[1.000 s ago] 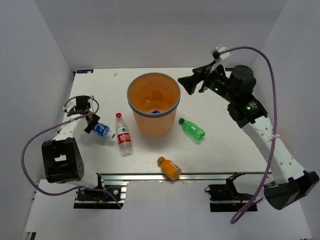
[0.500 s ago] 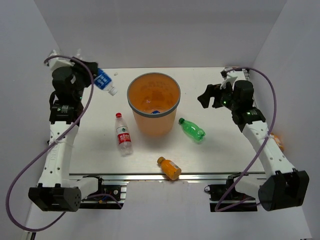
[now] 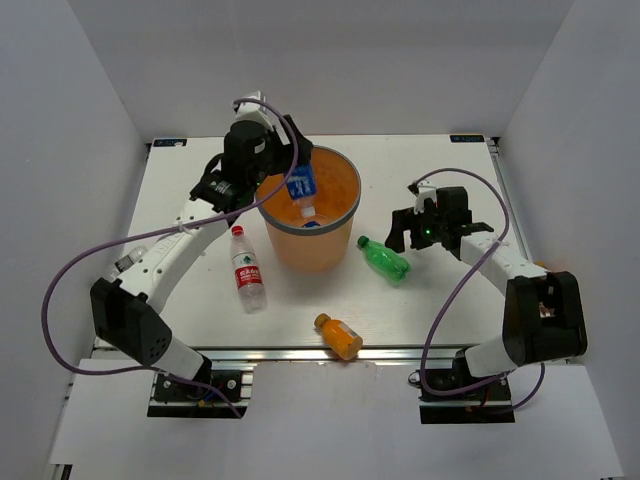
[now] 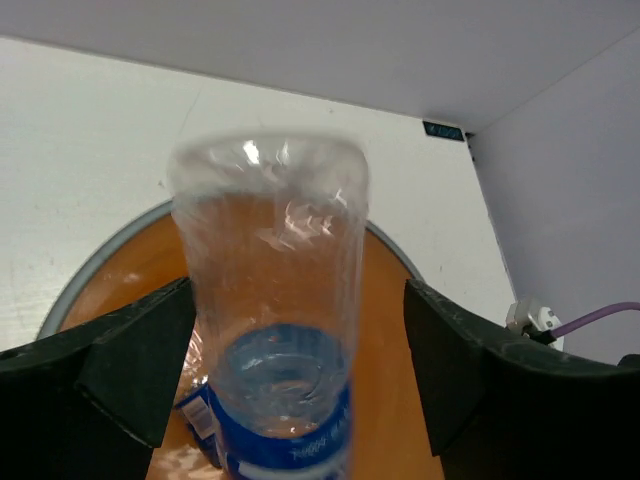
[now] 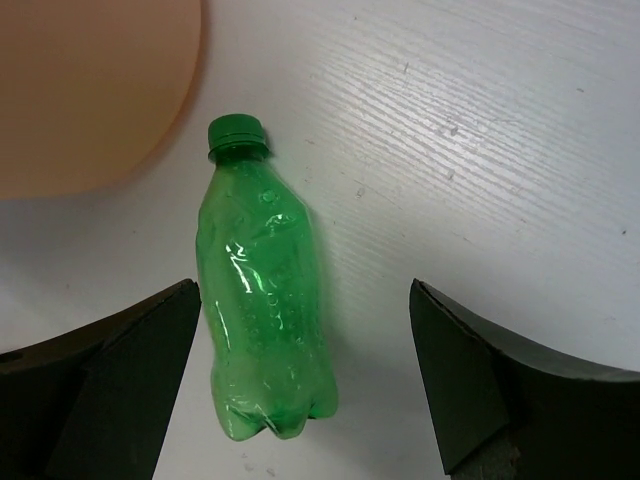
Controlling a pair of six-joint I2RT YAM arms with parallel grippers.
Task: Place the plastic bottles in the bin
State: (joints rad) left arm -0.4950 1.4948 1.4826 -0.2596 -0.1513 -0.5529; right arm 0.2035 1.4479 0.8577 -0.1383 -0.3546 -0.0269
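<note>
top view: left gripper (image 3: 284,168) at bin (image 3: 345,228) rim, 10 o'clock; blue-label bottle (image 3: 300,187) over bin mouth; green bottle (image 3: 384,258) at bin's 4 o'clock.
left wrist: jaws spread wider than blue-label bottle (image 4: 270,300), not clamped.
right wrist: right gripper (image 5: 305,380) wide open, straddling green bottle (image 5: 262,300), holding nothing.

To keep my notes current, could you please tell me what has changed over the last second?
The left fingers carried the clear plastic bottle with a blue label up over the round translucent orange bin and opened; it is dropping in. The right fingers, open, came down astride the green plastic bottle. It, the red-labelled clear bottle and the orange bottle stayed put.
</note>
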